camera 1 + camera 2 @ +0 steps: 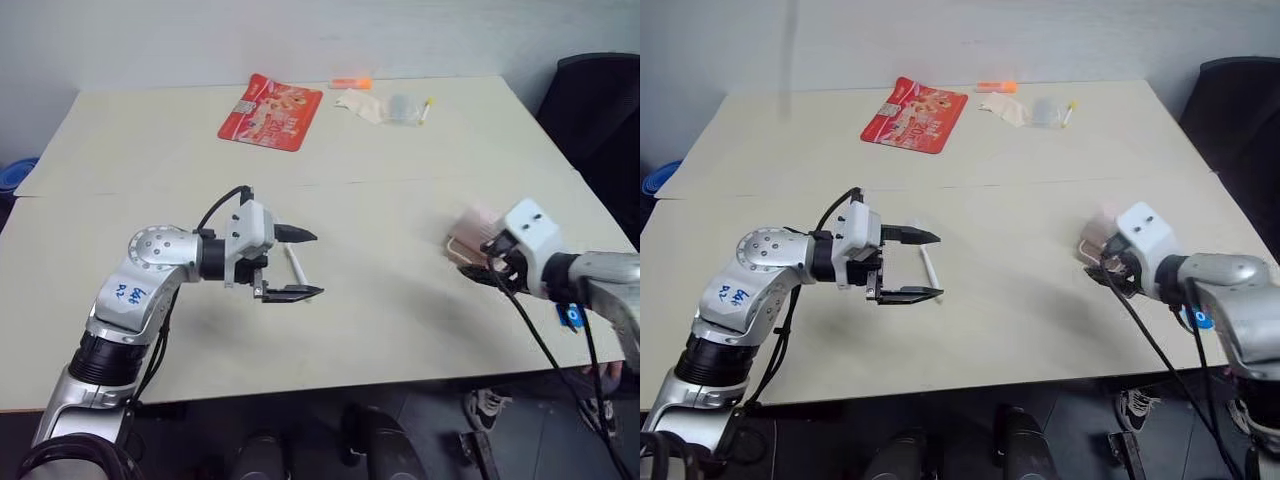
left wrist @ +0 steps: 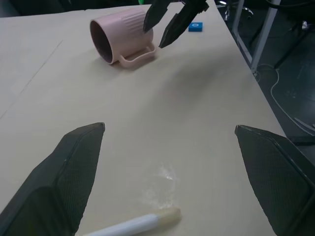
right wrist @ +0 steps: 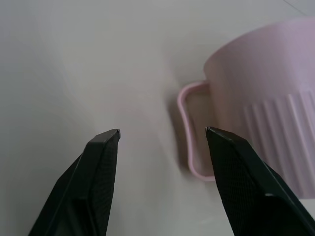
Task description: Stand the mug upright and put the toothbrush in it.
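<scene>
The pale pink ribbed mug lies on its side at the table's right, its dark mouth facing my left arm and its loop handle resting on the tabletop. My right gripper hovers open just above the mug, fingertips close to the handle and holding nothing. The white toothbrush lies flat on the table nearer the middle. My left gripper is open wide, pointing right, above the toothbrush and not touching it.
At the far side of the table lie a red packet, a small orange item and a clear wrapper. A black chair stands off the right edge. Bare tabletop separates the two grippers.
</scene>
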